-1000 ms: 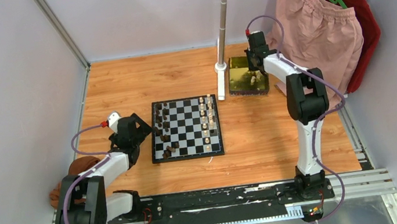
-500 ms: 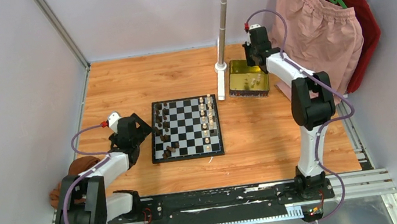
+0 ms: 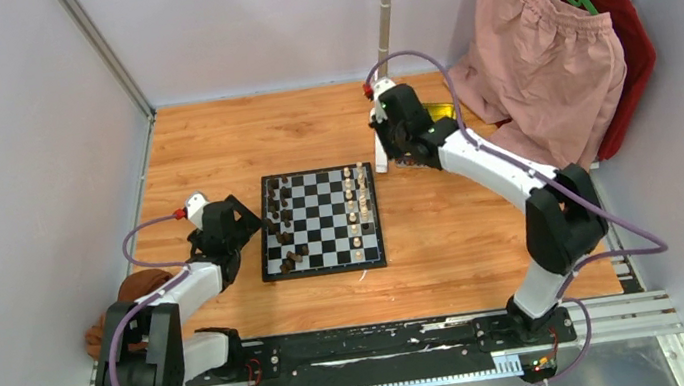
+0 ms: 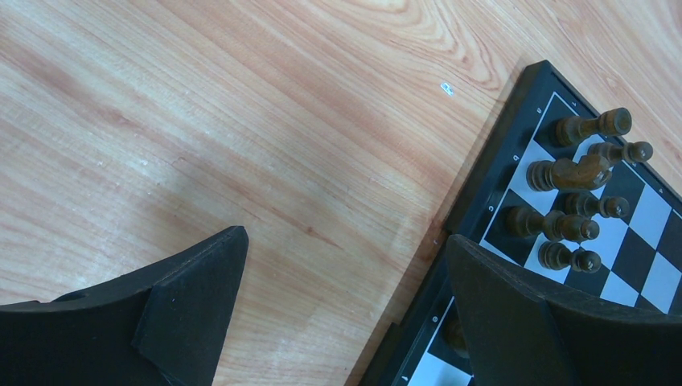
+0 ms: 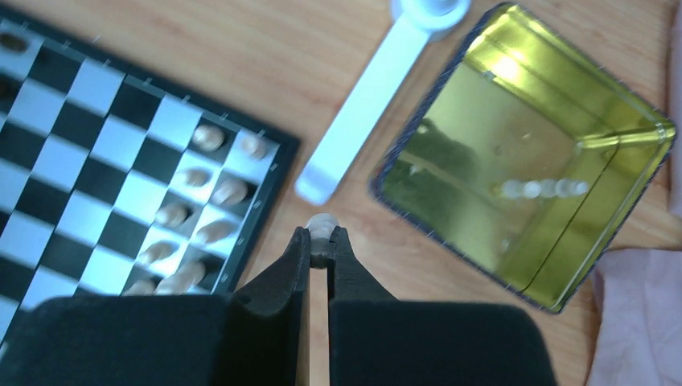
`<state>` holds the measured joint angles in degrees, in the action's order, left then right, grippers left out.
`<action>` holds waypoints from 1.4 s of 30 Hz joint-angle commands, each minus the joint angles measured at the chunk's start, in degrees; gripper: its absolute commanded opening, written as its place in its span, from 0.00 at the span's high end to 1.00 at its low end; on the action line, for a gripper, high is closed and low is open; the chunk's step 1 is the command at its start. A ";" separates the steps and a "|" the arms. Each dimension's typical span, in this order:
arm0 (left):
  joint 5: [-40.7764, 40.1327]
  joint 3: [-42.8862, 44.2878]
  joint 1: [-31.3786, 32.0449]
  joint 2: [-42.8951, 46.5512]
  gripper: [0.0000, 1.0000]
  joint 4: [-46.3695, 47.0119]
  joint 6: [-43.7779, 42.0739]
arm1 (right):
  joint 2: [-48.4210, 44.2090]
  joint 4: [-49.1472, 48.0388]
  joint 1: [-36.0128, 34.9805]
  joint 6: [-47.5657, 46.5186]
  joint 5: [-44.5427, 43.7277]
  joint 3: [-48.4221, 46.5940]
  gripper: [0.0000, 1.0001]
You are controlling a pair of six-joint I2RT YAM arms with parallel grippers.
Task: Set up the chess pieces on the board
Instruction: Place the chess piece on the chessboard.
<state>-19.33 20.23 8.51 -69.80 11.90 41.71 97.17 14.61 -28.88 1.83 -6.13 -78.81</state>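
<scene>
The board (image 3: 320, 221) lies mid-table with dark brown pieces (image 3: 279, 220) along its left side and cream pieces (image 3: 356, 201) along its right. My right gripper (image 5: 320, 245) is shut on a cream piece (image 5: 321, 229) and holds it above the wood between the board's far right corner (image 5: 273, 165) and the gold tin (image 5: 523, 153). In the top view it (image 3: 400, 149) hangs beside the white pole base. My left gripper (image 4: 346, 265) is open and empty, low over the table at the board's left edge (image 4: 474, 189), near several dark pieces (image 4: 575, 173).
A white pole with a flat base (image 3: 380, 152) stands between board and tin. The tin (image 3: 438, 114) is mostly hidden by my right arm. Pink and red clothes (image 3: 559, 41) hang at the back right. A brown object (image 3: 129, 288) lies at the left edge.
My right gripper has left the tin and swung left and nearer, toward the board's far right corner, carrying a cream piece. The left arm has not moved.
</scene>
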 commanded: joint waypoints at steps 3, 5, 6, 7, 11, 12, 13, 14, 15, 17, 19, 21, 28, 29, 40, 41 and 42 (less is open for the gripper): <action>-1.30 0.69 0.67 0.71 0.00 1.20 -0.84 | -7.57 6.16 -9.84 2.91 -7.70 8.88 1.00; -1.27 0.70 0.71 0.67 0.00 1.23 -0.84 | -9.36 6.91 -13.12 3.96 -9.27 11.47 1.00; -1.23 0.69 0.72 0.61 0.00 1.25 -0.84 | -10.04 7.26 -14.84 4.31 -10.03 12.55 1.00; -1.17 0.69 0.72 0.63 0.00 1.20 -0.89 | -10.57 7.66 -17.00 4.73 -10.79 13.47 1.00; -1.23 0.61 0.72 0.64 0.00 1.19 -0.93 | -11.61 8.76 -22.04 5.71 -13.05 15.77 1.00; -1.23 0.60 0.78 0.70 0.00 1.19 -0.93 | -11.60 8.77 -23.09 5.77 -13.45 16.19 1.00; -1.19 0.60 0.80 0.72 0.00 1.19 -0.93 | -11.60 8.75 -23.84 5.96 -13.75 16.37 1.00; -1.22 0.60 0.80 0.72 0.00 1.24 -0.91 | -11.42 8.82 -24.71 6.21 -14.06 16.44 1.00; -1.23 0.65 0.80 0.72 0.00 1.23 -0.93 | -11.09 8.89 -25.29 6.31 -14.29 16.48 1.00; -1.21 0.69 0.80 0.62 0.00 1.26 -0.93 | -10.09 8.94 -26.49 6.64 -14.51 16.41 1.00; -1.21 0.69 0.80 0.59 0.00 1.20 -0.97 | -8.47 8.94 -27.36 6.91 -14.48 16.27 1.00; -1.22 0.69 0.80 0.60 0.00 1.21 -1.00 | -7.09 8.83 -28.12 7.25 -14.00 16.02 1.00; -1.23 0.78 0.89 0.54 0.00 1.23 -1.02 | -3.74 7.63 -31.23 8.05 -12.39 15.09 1.00; -1.23 0.78 0.89 0.54 0.00 1.20 -1.02 | -3.54 7.41 -31.45 8.11 -12.05 15.02 1.00; -1.30 0.78 1.05 0.55 0.00 1.24 -1.11 | -3.07 6.39 -31.67 9.59 -10.24 15.41 1.00; -1.32 0.74 1.07 0.56 0.00 1.28 -1.11 | -2.95 6.33 -31.67 9.68 -10.22 15.43 1.00; -1.32 0.72 1.07 0.62 0.00 1.20 -1.11 | -2.87 6.10 -31.67 9.76 -10.17 15.56 1.00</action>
<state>-19.33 20.23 8.91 -69.80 11.92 41.69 93.73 21.41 -59.90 10.22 -16.53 -62.78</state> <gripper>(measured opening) 0.997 0.049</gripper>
